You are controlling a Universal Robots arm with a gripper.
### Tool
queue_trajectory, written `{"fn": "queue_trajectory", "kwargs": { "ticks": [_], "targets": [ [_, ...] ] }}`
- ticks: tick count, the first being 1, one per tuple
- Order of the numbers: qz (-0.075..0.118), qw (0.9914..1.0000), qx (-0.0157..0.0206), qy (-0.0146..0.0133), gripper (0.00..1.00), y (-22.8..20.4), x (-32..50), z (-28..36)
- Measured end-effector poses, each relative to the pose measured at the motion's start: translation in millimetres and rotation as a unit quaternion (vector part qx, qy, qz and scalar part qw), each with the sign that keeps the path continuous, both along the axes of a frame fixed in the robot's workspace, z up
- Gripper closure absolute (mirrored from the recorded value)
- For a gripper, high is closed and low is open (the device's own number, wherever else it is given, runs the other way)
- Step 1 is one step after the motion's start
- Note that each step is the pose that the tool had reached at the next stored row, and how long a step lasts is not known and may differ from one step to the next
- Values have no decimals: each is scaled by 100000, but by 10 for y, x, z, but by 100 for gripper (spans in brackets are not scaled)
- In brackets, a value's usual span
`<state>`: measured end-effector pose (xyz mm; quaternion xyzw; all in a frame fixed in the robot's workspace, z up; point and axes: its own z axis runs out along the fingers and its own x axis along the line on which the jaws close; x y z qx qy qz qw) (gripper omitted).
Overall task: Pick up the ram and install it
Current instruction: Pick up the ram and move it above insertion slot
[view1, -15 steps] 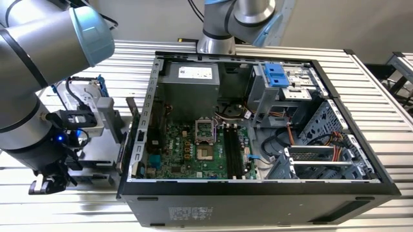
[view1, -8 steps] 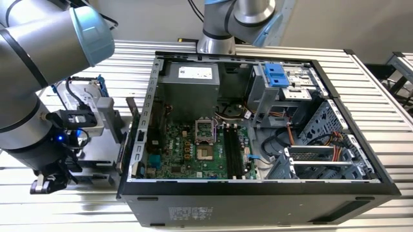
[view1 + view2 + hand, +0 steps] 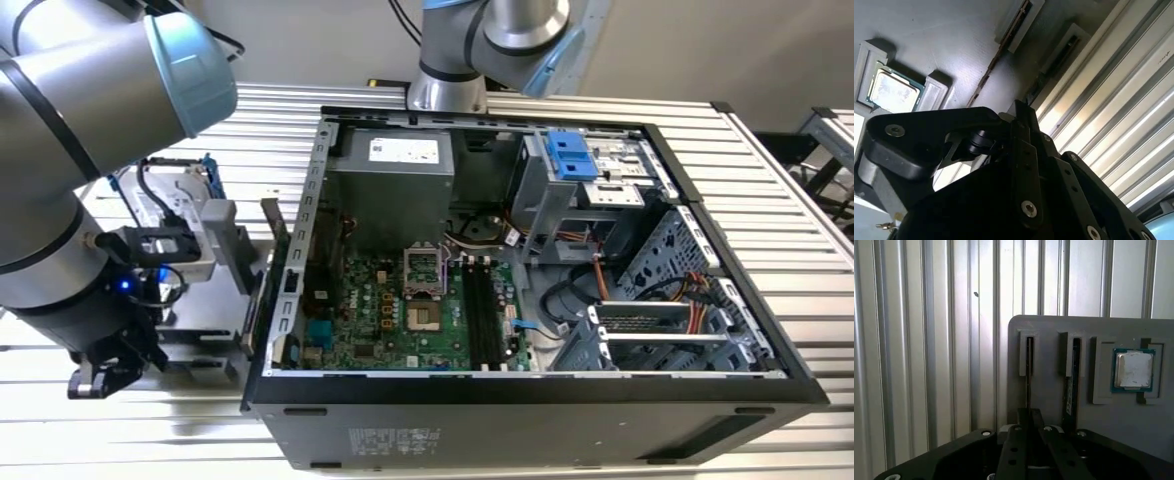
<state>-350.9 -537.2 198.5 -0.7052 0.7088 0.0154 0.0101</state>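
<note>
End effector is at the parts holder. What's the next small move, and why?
Probably ease the end effector straight up, drawing the ram out of the gray holder. It looks lined up with that stick's slot, and the fingers are closed on the stick.

Surface (image 3: 787,190): pale ribbed metal slats, running unbroken under everything in the exterior view. An open black computer case (image 3: 534,425) lies directly on the slats on its side, with its interior facing up. A grey fixture block (image 3: 214,330) rests on the slats just beside the case, at the exterior view's left.
</note>
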Motion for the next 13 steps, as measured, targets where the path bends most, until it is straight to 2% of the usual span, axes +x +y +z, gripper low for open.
{"fn": "queue_trajectory", "kwargs": {
  "ticks": [7,9,13],
  "targets": [
    [-2,100000,-2,9,100,5,0,4],
    [-31,100000,0,4,100,5,0,56],
    [-55,100000,3,2,100,5,0,236]
  ]
}}
